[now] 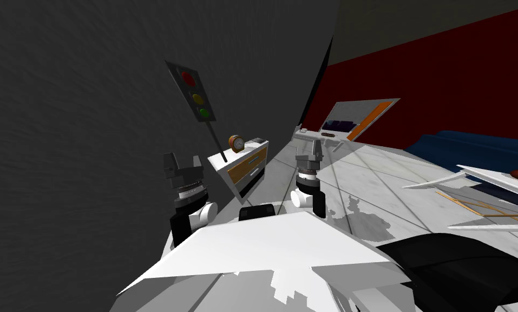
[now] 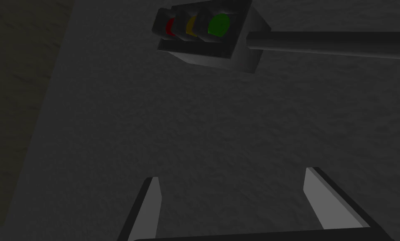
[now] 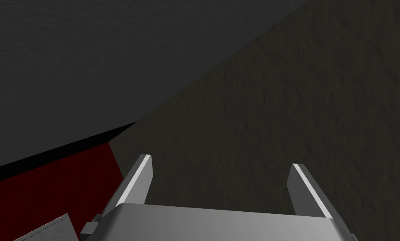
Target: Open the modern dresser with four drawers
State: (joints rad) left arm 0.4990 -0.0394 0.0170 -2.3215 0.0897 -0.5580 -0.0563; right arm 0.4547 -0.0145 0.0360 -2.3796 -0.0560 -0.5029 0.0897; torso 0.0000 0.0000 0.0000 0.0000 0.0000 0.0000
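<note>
Dresser (image 1: pixel 248 165) sits against the dark wall up ahead with a clock (image 1: pixel 236 142) on top and a traffic light (image 1: pixel 197 92) by it, while left gripper (image 2: pixel 232 184) and right gripper (image 3: pixel 222 171) hang well short of it, fingers spread apart.

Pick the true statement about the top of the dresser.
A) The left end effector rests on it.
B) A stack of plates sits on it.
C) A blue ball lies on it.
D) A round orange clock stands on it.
D: the head view shows a round orange clock standing on the white top of the dresser, while the left end effector is held apart from it, open.
</note>
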